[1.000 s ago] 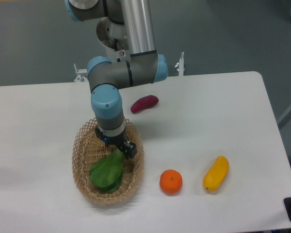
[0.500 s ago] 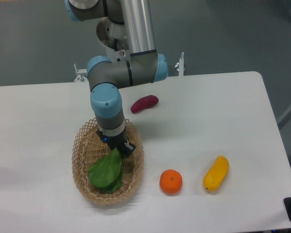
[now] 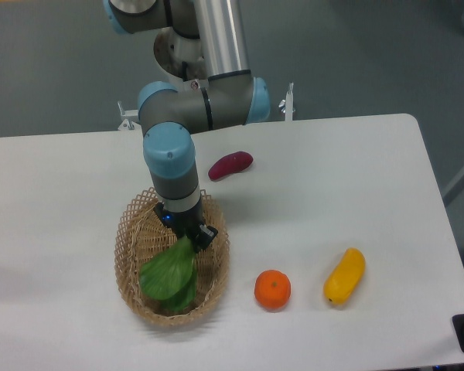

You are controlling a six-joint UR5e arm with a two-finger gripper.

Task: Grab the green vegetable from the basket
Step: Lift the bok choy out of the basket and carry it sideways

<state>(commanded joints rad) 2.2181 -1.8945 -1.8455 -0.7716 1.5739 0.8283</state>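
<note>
Your jaws [image 3: 195, 234] pinch the green vegetable [image 3: 168, 277] over the basket [image 3: 136, 232], with an orange [image 3: 272, 289] and yellow fruit [image 3: 345, 276] lower right.

gripper [image 3: 192, 236] fingertips too small to resolve, jaw gap unreadable; bok choy [image 3: 168, 277] stem end hidden under it; arm [image 3: 216, 39] cut off at top edge

My gripper [image 3: 192, 236] sits over the oval woven wicker basket [image 3: 133, 267], leafy green vegetable [image 3: 168, 275] inside; round orange fruit [image 3: 272, 289] right, yellow oblong fruit [image 3: 345, 275] farther right, purple tuber [image 3: 230, 165] behind
</note>
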